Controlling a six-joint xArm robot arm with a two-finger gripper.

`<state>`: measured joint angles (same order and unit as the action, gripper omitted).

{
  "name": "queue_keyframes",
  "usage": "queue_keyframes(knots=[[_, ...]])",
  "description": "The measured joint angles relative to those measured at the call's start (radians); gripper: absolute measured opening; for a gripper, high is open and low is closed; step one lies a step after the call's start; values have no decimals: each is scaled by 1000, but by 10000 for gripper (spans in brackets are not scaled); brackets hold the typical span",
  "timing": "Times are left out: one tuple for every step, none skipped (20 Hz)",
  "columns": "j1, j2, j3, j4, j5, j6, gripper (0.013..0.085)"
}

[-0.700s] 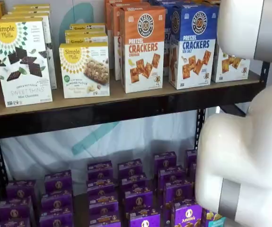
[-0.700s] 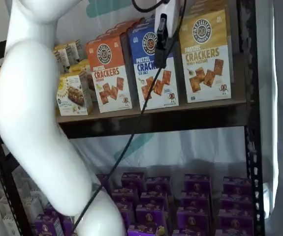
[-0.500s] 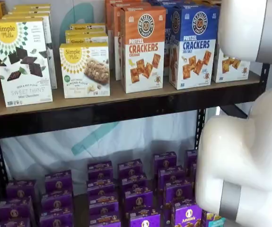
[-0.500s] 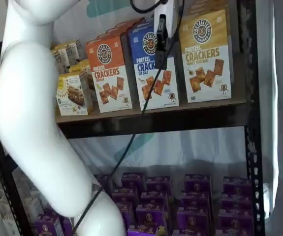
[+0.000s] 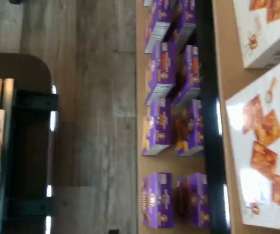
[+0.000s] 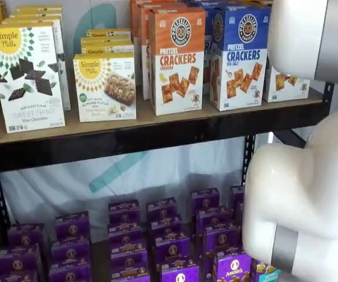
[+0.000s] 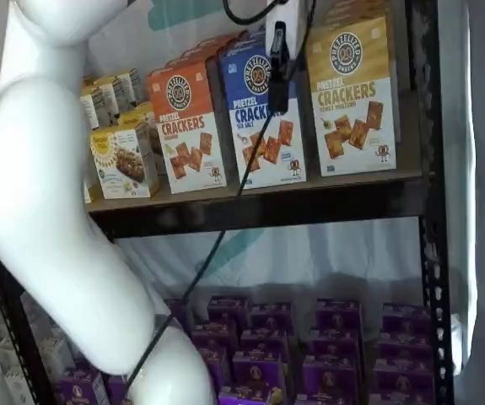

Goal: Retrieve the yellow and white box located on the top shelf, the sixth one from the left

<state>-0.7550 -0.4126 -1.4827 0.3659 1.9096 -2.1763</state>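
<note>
cardboard, light, stiff but crushable: yellow box point(image 7: 353, 94) on top shelf point(image 7: 309, 202); best pinched across narrow sides. gripper point(image 7: 277, 72) fingers side-on, likely spread wide.

The robot's arm point(image 7: 56, 211) is a thick, glossy white shell with smooth, rounded, bulging segments. In a shelf view its joints point(image 6: 301, 200) show as fat white casings, each crossed by a matt grey band point(image 6: 285, 247) where two segments meet; a second grey band point(image 6: 333, 41) marks the upper casing. The end effector point(image 7: 277, 67) has a white body and a slim black finger seen side-on. A thin black cable point(image 7: 217, 245) runs down from it in a long slack line, with a black loop above the white body.
</note>
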Motion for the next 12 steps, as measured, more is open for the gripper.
queue_keyframes(knots=[[-9, 2, -4, 12, -6, -3, 850], [-20, 5, -10, 30, -10, -5, 850], [-35, 10, -16, 56, -14, -7, 850], [-52, 9, -13, 90, -26, -8, 850], [-72, 8, -12, 133, -36, -6, 850], [-86, 10, -13, 167, -45, -3, 850], [-95, 11, -15, 191, -51, 0, 850], [-104, 16, -22, 216, -56, 4, 850], [-109, 21, -30, 231, -57, 8, 850], [-115, 26, -37, 248, -60, 12, 850], [-120, 29, -42, 263, -65, 16, 850], [-123, 32, -46, 279, -74, 20, 850]])
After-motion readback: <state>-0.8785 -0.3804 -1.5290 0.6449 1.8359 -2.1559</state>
